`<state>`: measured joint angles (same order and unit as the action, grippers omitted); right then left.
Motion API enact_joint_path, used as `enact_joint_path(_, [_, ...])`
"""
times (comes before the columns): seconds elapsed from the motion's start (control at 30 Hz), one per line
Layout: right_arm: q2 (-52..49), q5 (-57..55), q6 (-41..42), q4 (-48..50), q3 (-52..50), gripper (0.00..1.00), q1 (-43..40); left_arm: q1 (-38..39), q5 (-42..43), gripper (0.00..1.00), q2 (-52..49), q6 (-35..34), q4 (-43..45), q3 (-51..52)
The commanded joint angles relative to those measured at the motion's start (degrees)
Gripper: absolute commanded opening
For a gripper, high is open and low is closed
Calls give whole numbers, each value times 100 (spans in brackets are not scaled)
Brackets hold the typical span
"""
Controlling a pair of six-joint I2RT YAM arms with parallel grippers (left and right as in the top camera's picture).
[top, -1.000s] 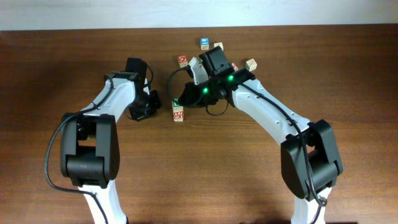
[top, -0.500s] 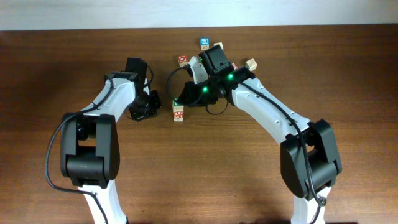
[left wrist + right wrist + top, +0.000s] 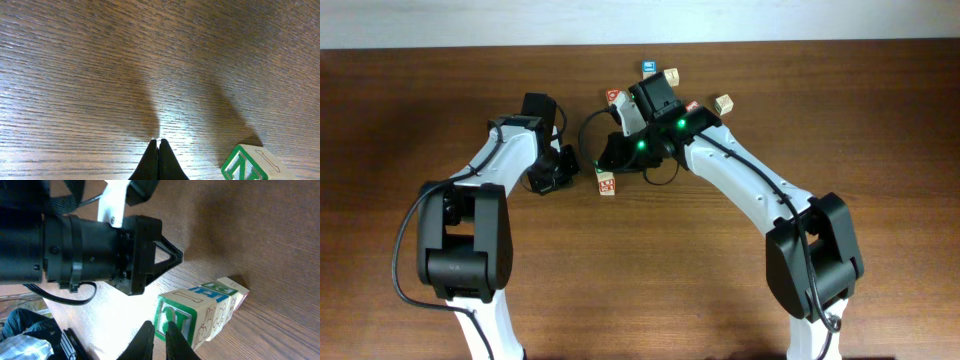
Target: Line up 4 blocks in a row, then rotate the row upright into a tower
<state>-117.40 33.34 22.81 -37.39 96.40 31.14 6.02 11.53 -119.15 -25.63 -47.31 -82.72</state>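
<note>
Right gripper (image 3: 157, 332): jaws all but closed, nothing held, tips just in front of the green-lettered block (image 3: 172, 322) at mid-table. Left gripper (image 3: 158, 159): closed, empty, near the same block. The cube has no long axis. Its green face is turned towards the right fingers, and it sits on top of other blocks, the stack running down to the table. Likely faults: a nudge topples the stack instead of turning one cube, or the two arms clash.

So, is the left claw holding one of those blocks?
No, the left gripper is shut on nothing, its tips pressed together, and the green N block sits apart beside it.
</note>
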Motion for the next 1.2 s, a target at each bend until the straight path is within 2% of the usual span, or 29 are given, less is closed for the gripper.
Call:
enact_joint_path(0.0, [-79, -122, -420, -616, 769, 15, -57, -31, -61, 0, 68, 286, -81, -122])
enact_joint_path(0.1, [-79, -579, -968, -1993, 2264, 18, -446, -28, -813, 0, 566, 299, -487, -562])
enact_joint_path(0.17, [-79, -732, -1292, -2741, 3305, 25, -776, -28, -1123, 0, 1156, 634, -717, -850])
enact_joint_path(0.23, [-79, -1060, -1589, -3554, 4367, 39, -1158, -28, -1224, 2, 1668, 988, -813, -960])
enact_joint_path(0.27, [-79, -1456, -1707, -4212, 5128, 51, -1432, -28, -1222, 5, 2116, 1425, -817, -960])
enact_joint_path(0.3, [-79, -1690, -1709, -4496, 5438, 57, -1539, -28, -1222, 8, 2415, 1720, -852, -960])
enact_joint_path(0.4, [-79, -2732, -1707, -5746, 6754, 70, -1801, -28, -1222, 15, 3230, 2404, -1123, -960])
enact_joint_path(0.43, [-68, -3049, -1709, -5998, 7138, 72, -1812, -28, -1224, 17, 3429, 2420, -1241, -960])
enact_joint_path(0.5, [315, -3108, -1705, -5995, 7147, 77, -1797, -28, -1222, 17, 3821, 2417, -1574, -960])
enact_joint_path(0.57, [767, -3136, -1703, -5995, 6909, 80, -1805, -28, -1224, 15, 4127, 2417, -1954, -960])
enact_joint_path(0.63, [1731, -3705, -1600, -5995, 5783, 85, -1805, -28, -1274, 3, 4505, 2406, -2531, -903])
enact_joint_path(0.73, [2927, -4601, -1056, -5989, 3917, 86, -1810, -28, -1447, 3, 4951, 2393, -2662, -605])
enact_joint_path(0.77, [3373, -4966, -835, -5982, 3169, 86, -1810, -28, -1456, 16, 5110, 2393, -2603, -459])
enact_joint_path(0.8, [3724, -5108, -833, -5930, 2588, 86, -1810, -28, -1451, 99, 5211, 2396, -2588, -372])
enact_joint_path(0.97, [5195, -5202, -802, -5449, 573, 89, -1808, -28, -1373, 99, 5252, 2396, -2717, -361])
enact_joint_path(1.03, [5523, -5154, -365, -5517, 369, 98, -1808, -28, -1373, 99, 5254, 2396, -2717, -361])
enact_joint_path(1.1, [5676, -4612, 46, -5687, 369, 98, -1808, -28, -1373, 99, 5252, 2396, -2717, -361])
enact_joint_path(1.17, [5718, -3932, 66, -5687, 369, 98, -1808, -28, -1373, 99, 5252, 2396, -2717, -361])
